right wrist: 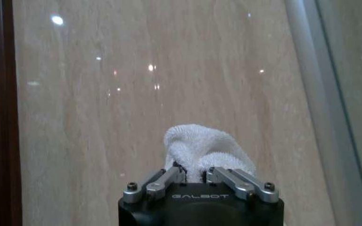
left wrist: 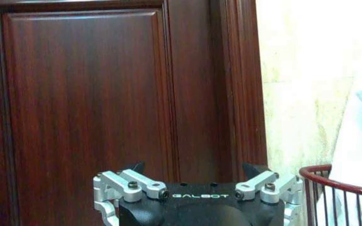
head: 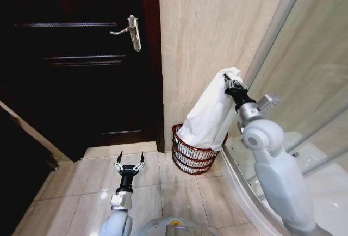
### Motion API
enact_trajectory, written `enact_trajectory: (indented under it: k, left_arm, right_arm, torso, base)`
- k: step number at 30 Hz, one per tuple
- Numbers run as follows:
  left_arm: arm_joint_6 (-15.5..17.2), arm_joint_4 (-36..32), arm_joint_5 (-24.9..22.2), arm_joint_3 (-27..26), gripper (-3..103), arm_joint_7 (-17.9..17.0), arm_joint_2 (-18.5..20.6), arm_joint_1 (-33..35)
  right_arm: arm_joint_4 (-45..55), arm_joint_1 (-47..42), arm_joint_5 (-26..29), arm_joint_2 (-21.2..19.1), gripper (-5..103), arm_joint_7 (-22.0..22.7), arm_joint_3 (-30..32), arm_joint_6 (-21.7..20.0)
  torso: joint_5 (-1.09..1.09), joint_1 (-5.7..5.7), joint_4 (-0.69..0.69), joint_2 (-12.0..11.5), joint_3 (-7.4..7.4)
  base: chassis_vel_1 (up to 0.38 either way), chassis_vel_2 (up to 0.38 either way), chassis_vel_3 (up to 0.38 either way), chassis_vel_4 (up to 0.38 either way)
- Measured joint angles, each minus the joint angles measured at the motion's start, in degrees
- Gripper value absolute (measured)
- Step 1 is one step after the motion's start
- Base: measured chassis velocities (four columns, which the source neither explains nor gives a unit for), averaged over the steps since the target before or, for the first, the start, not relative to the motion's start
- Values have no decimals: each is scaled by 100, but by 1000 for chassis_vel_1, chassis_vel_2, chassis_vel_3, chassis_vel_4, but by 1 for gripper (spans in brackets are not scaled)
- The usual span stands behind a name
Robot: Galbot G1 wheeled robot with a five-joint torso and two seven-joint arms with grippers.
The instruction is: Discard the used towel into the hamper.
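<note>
Now my right gripper (head: 230, 85) pinches the towel (head: 209, 113) by its top, its tail seemingly already inside the hamper (head: 193, 157) below, so release comes next (my left gripper (head: 129, 163) idles low, spread).

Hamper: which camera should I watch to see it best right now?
Head view. It shows the whole hamper on the floor by the wall, with the towel hanging from the right gripper down into it. The left wrist view catches just part of its rim and bars, beyond the open left gripper.
</note>
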Motion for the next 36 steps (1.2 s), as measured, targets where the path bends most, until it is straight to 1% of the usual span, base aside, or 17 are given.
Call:
enact_trajectory:
  k: [5, 8, 10, 11, 13, 15, 17, 18, 19, 20, 22, 25, 26, 30, 33, 34, 36]
  left_arm:
    - [-9, -10, 15, 9, 100, 4, 0, 5]
    - [-10, -10, 26, 20, 100, 6, 0, 2]
    - [-15, -7, 48, 41, 100, 11, 0, 1]
    - [-15, -7, 48, 41, 100, 11, 0, 1]
    - [-27, -4, 70, 42, 100, 12, -1, 8]
    - [-29, -4, 75, 42, 100, 12, -2, 8]
    - [-30, -4, 86, 42, 100, 12, -1, 5]
    - [-30, -7, 96, 42, 100, 12, -1, -3]
    - [-30, -9, 100, 42, 100, 13, 0, -4]
    - [-30, -9, 100, 42, 100, 13, 0, -4]
    - [-29, -14, 113, 42, 100, 13, -1, -4]
    - [-30, -20, 127, 46, 100, 17, 1, 4]
    - [-30, -20, 127, 46, 100, 17, 1, 4]
    - [-48, -16, 126, 44, 100, 18, 0, 21]
    - [-55, -13, 125, 43, 100, 18, 0, 25]
    - [-57, -8, 125, 43, 100, 18, -1, 25]
    - [-59, 4, 140, 57, 100, 17, -1, 17]
  right_arm:
    - [343, -405, -68, 64, 13, 10, 6, 23]
    - [349, -398, -72, 51, 13, 2, -14, 75]
    - [227, -65, 9, -42, 13, 9, -66, 120]
    - [227, -65, 9, -42, 13, 9, -66, 120]
    - [105, 420, 250, -131, 13, 94, -132, 108]
    - [87, 518, 309, -157, 13, 115, -143, 100]
    - [44, 817, 513, -260, 13, 178, -175, 77]
    - [17, 1254, 844, -451, 13, 279, -210, 29]
    - [7, 1478, 1025, -566, 13, 320, -228, 4]
    - [7, 1478, 1025, -566, 13, 320, -228, 4]
    - [-49, 1853, 1288, -748, 13, 351, -259, -18]
    - [-269, 2797, 1923, -1086, 13, 353, -273, -44]
    - [-269, 2797, 1923, -1086, 13, 353, -273, -44]
    - [-479, 3463, 2285, -1261, 13, 406, -316, -112]
    - [-488, 3458, 2356, -1274, 13, 457, -315, -136]
    - [-459, 3313, 2367, -1266, 13, 484, -314, -147]
    - [-323, 2679, 2364, -1137, 13, 571, -361, -161]
  torso:
    - [2, -1, 0, 0, -1]
    - [2, 0, -2, -1, 0]
    - [2, 1, -1, -1, 0]
    - [2, 1, -1, -1, 0]
    - [1, 1, 2, -1, 0]
    - [2, 1, 2, -2, 0]
    - [1, 0, 1, -2, 0]
    - [2, 0, 1, -1, 0]
    - [2, 0, 0, -1, -1]
    - [2, 0, 0, -1, -1]
    - [0, 0, 1, -1, -1]
    - [0, 0, 0, -2, -1]
    - [0, 0, 0, -2, -1]
    - [-1, 0, 0, -1, -1]
    - [0, 0, 0, -1, -2]
    - [-1, 0, 0, -1, -2]
    - [2, 0, 0, -1, -2]
  base:
    - [-79, 90, 77, -92]
    - [-83, 82, 56, -93]
    - [-43, 44, 38, -59]
    - [-32, 33, 39, -59]
    - [0, 0, 0, 0]
    - [0, 0, 0, 0]
    - [0, 0, 0, 0]
    - [0, 0, 0, 0]
    - [0, 0, 0, 0]
    - [0, 0, 0, 0]
    - [0, 0, 0, 0]
    - [0, 0, 0, 0]
    - [0, 0, 0, 0]
    - [0, 0, 0, 0]
    - [0, 0, 0, 0]
    - [0, 0, 0, 0]
    - [0, 0, 0, 0]
